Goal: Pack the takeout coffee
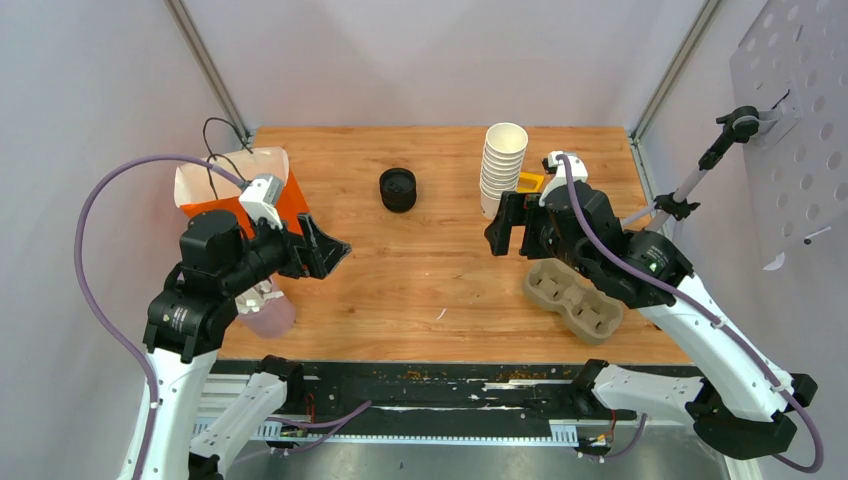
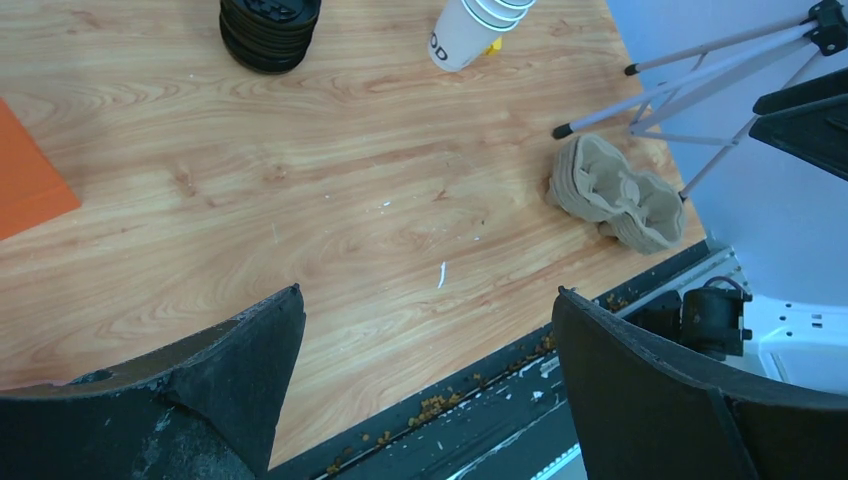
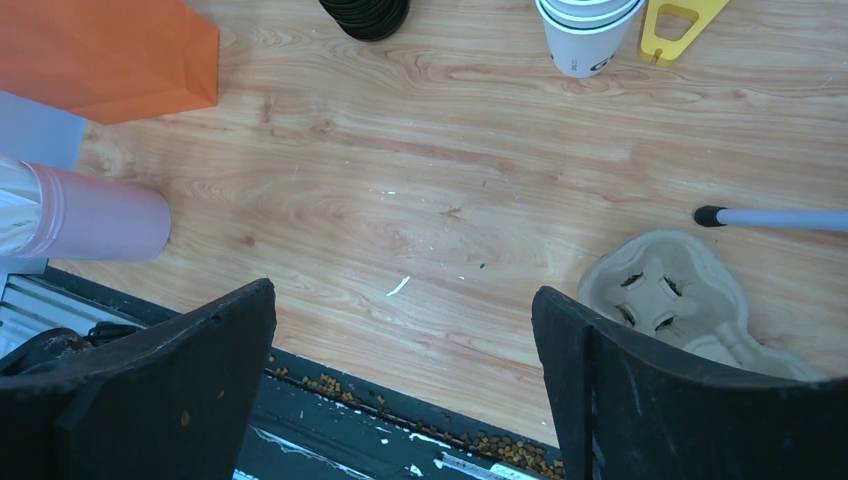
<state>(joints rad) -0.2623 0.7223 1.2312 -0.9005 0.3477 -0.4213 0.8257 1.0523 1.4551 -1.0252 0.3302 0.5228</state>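
Note:
No takeout coffee shows in any view. An orange paper bag (image 1: pixel 292 203) stands open at the back left of the wooden table (image 1: pixel 430 290); its side also shows in the right wrist view (image 3: pixel 110 50). My left gripper (image 1: pixel 335 250) hovers just right of the bag, open and empty, over bare wood (image 2: pixel 427 290). My right gripper (image 1: pixel 500 230) hangs open and empty in front of the stacked cups, above the table's near edge (image 3: pixel 403 285).
A stack of black lids (image 1: pixel 397 189) sits at centre back. A tall stack of lidless white cups (image 1: pixel 503 165) stands beside a yellow piece (image 1: pixel 530 182). A cardboard cup carrier (image 1: pixel 573 300) lies front right. A pink cup (image 1: pixel 268 312) is under my left arm. A thin stand (image 1: pixel 690 190) leans at the right.

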